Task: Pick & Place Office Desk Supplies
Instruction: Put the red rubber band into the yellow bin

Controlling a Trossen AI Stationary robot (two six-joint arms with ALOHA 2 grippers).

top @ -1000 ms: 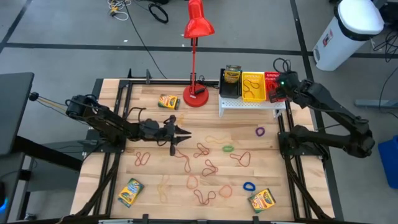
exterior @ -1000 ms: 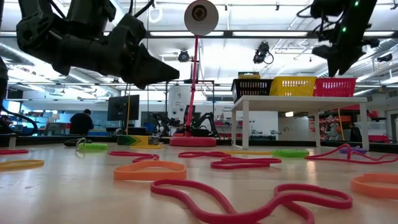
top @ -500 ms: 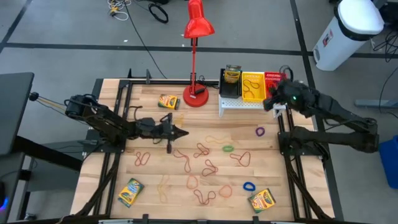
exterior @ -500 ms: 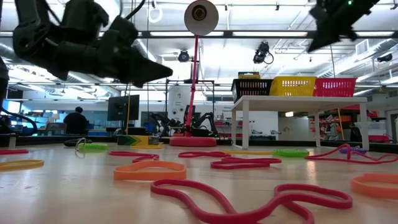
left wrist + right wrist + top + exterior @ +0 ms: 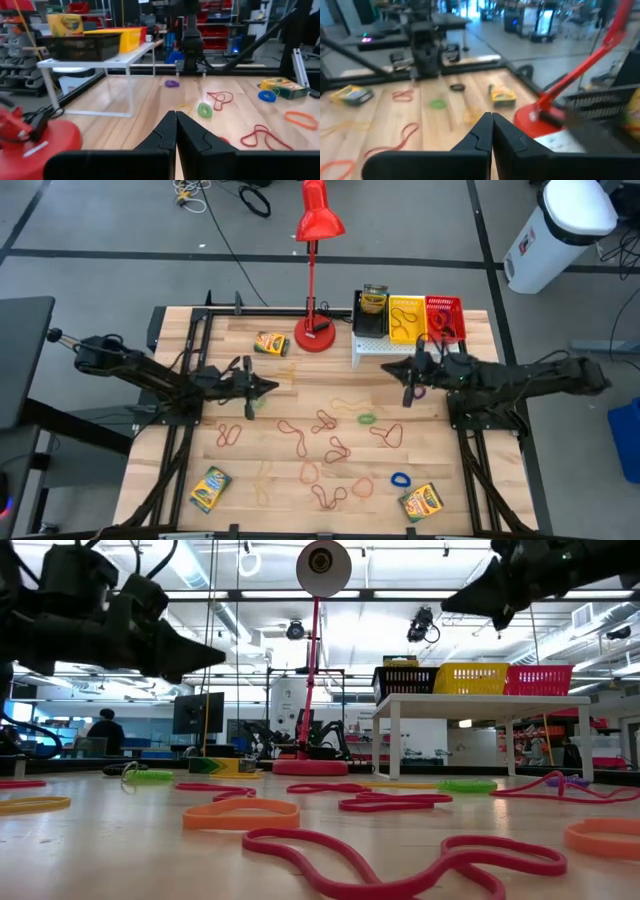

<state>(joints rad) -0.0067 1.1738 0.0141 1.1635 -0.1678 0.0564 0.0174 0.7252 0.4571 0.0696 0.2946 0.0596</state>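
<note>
Many coloured rubber-band loops (image 5: 330, 448) lie flat on the wooden table. Crayon boxes rest at the far left (image 5: 271, 343), near left (image 5: 210, 488) and near right (image 5: 421, 502); another stands in the black bin (image 5: 370, 318). The yellow bin (image 5: 407, 320) and red bin (image 5: 444, 318) sit beside it on a white shelf (image 5: 400, 347). My left gripper (image 5: 270, 387) hovers shut and empty above the table's left half, pointing right (image 5: 175, 117). My right gripper (image 5: 390, 372) hovers shut and empty in front of the shelf, pointing left (image 5: 492, 118).
A tall red desk lamp (image 5: 316, 280) stands on its round base (image 5: 315, 337) at the far middle, between the far crayon box and the shelf. Black frame rails run along the table's left side (image 5: 175, 450) and right side (image 5: 478, 460).
My left gripper has drawn back toward the table's left edge and risen a little. My right gripper has swung from above the red bin toward the table's left and near side, tipping from pointing down to lying level in front of the shelf.
</note>
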